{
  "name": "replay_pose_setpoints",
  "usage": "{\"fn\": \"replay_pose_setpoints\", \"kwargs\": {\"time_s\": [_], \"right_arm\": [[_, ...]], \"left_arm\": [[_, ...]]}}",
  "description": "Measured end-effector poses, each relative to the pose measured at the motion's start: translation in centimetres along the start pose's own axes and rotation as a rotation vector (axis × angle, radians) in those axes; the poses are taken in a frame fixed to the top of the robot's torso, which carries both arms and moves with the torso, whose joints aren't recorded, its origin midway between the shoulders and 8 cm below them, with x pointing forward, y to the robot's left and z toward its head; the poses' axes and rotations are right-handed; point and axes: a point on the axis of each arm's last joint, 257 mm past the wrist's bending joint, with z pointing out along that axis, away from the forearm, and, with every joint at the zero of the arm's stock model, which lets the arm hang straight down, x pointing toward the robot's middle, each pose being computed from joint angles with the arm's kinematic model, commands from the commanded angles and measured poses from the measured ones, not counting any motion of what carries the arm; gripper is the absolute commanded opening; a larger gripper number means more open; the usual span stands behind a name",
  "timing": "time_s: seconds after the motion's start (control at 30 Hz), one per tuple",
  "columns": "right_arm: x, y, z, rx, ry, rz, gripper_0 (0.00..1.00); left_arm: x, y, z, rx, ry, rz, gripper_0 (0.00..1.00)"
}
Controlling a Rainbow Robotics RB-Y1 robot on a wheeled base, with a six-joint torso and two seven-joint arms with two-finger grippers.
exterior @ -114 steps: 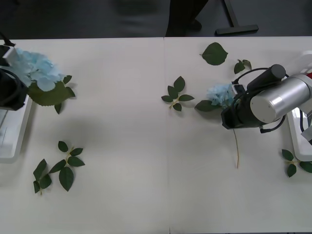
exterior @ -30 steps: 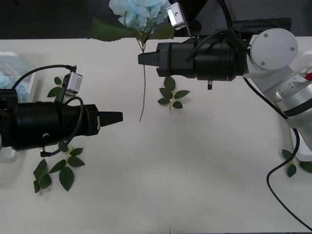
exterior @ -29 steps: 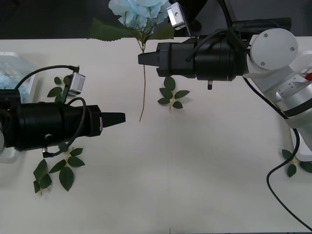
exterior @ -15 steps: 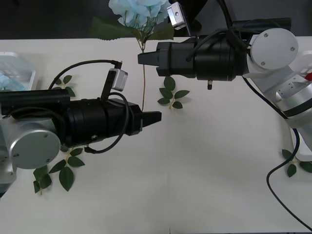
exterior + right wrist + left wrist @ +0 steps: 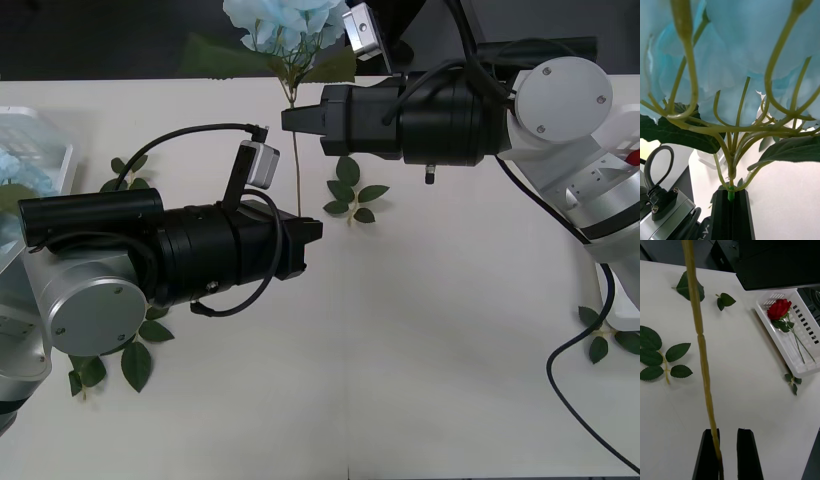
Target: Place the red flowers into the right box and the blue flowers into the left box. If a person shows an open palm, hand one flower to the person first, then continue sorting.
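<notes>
Left wrist view: we have the left claw (image 5: 728, 453) part open, the blue flower's stem (image 5: 700, 348) running between its fingers against one finger, not pinched yet. We read this as a right-to-left handover over the table (image 5: 430, 380). Right claw (image 5: 290, 121) is clamped on the stem under the blue flower (image 5: 285, 25), held upright, arm reaching across mid-table. Next: left closes on the stem, right releases, then we carry it to the left box (image 5: 35, 150). Red rose (image 5: 778, 308) sits in the right box (image 5: 805, 367).
</notes>
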Motion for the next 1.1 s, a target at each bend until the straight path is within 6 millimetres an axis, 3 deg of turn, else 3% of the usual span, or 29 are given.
{"fn": "replay_pose_setpoints", "kwargs": {"time_s": [0.27, 0.3, 0.33, 0.37, 0.43, 0.67, 0.8, 0.97, 1.1], "right_arm": [[-0.4, 0.0, 0.0, -0.002, -0.015, 0.005, 0.0], [-0.4, 0.0, 0.0, -0.002, -0.016, 0.005, 0.19], [-0.5, 0.1, 0.0, -0.003, -0.018, 0.007, 0.61], [-0.5, 0.1, 0.0, -0.005, -0.02, 0.009, 0.78], [-0.7, 0.1, 0.0, -0.005, -0.028, 0.01, 1.0], [-1.4, 0.0, 0.0, 0.0, -0.054, 0.013, 1.0], [-1.5, 0.0, 0.0, 0.001, -0.057, 0.013, 1.0], [-1.4, -0.3, -0.4, 0.007, -0.051, 0.013, 1.0], [-0.3, -1.6, -2.0, 0.04, 0.009, -0.002, 1.0]], "left_arm": [[-0.4, 0.0, 0.0, 0.002, -0.016, 0.001, 0.0], [-0.5, 0.0, 0.0, 0.002, -0.018, 0.002, 0.0], [-0.5, 0.0, 0.0, 0.002, -0.019, 0.002, 0.0], [-0.5, 0.0, -0.1, 0.001, -0.019, 0.004, 0.0], [-0.6, 0.1, -0.1, -0.002, -0.019, 0.008, 0.0], [-0.5, 0.7, -0.8, 0.002, -0.003, 0.001, 0.0], [-1.3, 1.8, -2.2, -0.001, -0.002, -0.024, 0.0], [-3.4, 5.2, -5.7, -0.054, 0.005, -0.038, 0.0], [-4.4, 8.5, -10.0, -0.132, 0.063, -0.057, 0.0]]}}
